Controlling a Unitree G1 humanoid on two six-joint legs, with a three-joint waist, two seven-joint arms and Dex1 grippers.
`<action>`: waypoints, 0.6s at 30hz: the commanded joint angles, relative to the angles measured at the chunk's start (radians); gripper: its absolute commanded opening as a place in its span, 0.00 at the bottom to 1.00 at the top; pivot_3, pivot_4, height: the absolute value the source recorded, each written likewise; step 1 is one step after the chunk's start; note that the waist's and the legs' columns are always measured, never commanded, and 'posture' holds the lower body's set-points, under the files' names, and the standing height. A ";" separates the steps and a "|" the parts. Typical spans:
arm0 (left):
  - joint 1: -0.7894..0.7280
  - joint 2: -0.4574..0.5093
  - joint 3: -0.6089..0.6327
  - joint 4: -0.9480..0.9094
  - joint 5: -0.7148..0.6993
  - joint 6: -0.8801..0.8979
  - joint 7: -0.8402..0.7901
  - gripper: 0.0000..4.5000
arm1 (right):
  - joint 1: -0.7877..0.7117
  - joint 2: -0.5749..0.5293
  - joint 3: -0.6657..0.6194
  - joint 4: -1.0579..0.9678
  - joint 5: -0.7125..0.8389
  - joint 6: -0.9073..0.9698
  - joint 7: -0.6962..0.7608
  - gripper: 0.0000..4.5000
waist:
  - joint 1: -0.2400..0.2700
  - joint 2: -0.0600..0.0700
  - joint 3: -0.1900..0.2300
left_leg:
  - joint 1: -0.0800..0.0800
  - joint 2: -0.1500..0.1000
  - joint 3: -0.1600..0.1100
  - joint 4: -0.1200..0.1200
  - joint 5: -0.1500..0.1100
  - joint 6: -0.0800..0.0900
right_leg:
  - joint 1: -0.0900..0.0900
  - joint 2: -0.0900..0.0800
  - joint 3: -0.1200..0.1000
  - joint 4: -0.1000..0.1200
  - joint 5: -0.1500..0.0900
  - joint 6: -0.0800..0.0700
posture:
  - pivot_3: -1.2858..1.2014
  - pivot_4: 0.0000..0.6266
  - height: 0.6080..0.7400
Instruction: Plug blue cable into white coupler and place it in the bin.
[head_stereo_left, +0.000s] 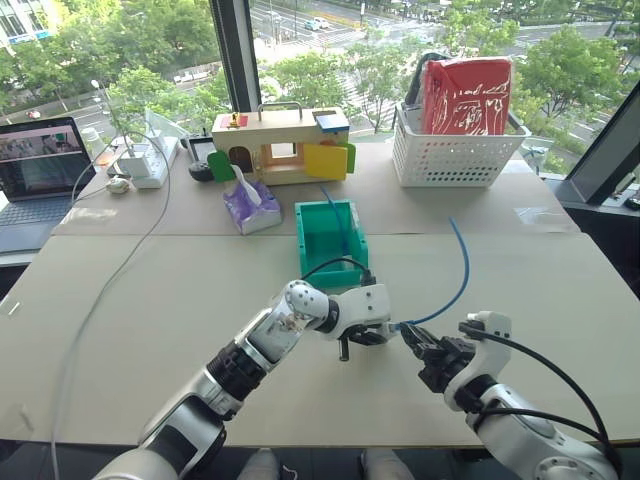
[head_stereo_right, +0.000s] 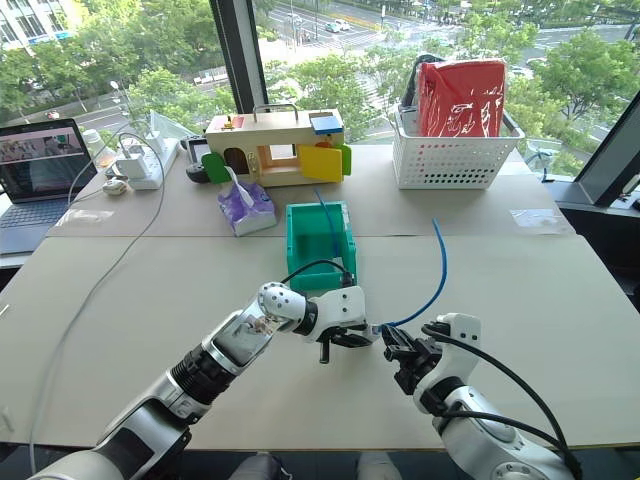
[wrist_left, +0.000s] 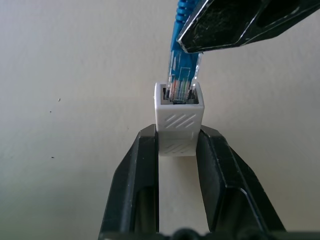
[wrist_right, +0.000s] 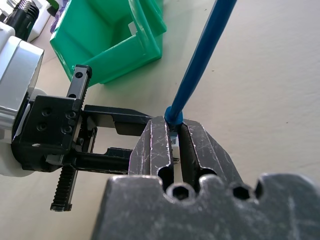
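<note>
White coupler (wrist_left: 179, 116) is sitting clamped between the left gripper (wrist_left: 179, 165) fingers, held above the table (head_stereo_left: 150, 330) near its front edge. Blue cable (head_stereo_left: 455, 275) is being pinched right behind its clear plug (wrist_left: 181, 85) by the right gripper (wrist_right: 172, 145), jaws shut tight on it. Plug is only partly in the socket, looking slightly tilted in the left wrist view. Risk: pushing at this angle is likely jamming the plug or prying the coupler out of the left fingers, since only its rear part is being gripped. Cable is arcing back over the table, tail sticking up loose in the air. Bin (head_stereo_left: 330, 240) is standing just beyond the grippers, with another blue cable already lying in it.
</note>
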 joint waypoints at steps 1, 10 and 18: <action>-0.048 -0.007 0.027 -0.083 -0.004 -0.001 0.019 0.15 | 0.018 -0.017 0.023 0.003 0.035 0.067 -0.011 0.00 | 0.000 0.000 0.000 | 0.000 0.000 0.000 0.000 0.000 0.000 | 0.000 0.000 0.000 0.000 0.000 0.000 | 0.52 0.24 1.00; -0.047 -0.001 0.012 -0.135 0.025 -0.008 0.044 0.15 | -0.028 -0.037 0.052 -0.002 0.090 0.103 -0.041 0.00 | -0.001 0.000 0.000 | 0.000 0.000 0.000 0.000 0.000 0.000 | 0.000 0.000 0.000 0.000 0.000 0.000 | 0.52 0.24 1.00; -0.031 -0.006 0.014 -0.163 0.034 0.020 0.064 0.15 | -0.047 -0.041 0.093 0.027 0.086 0.141 -0.038 0.00 | 0.000 0.000 0.000 | 0.000 0.000 0.000 0.000 0.000 0.000 | 0.000 0.000 0.000 0.000 0.000 0.000 | 0.52 0.24 1.00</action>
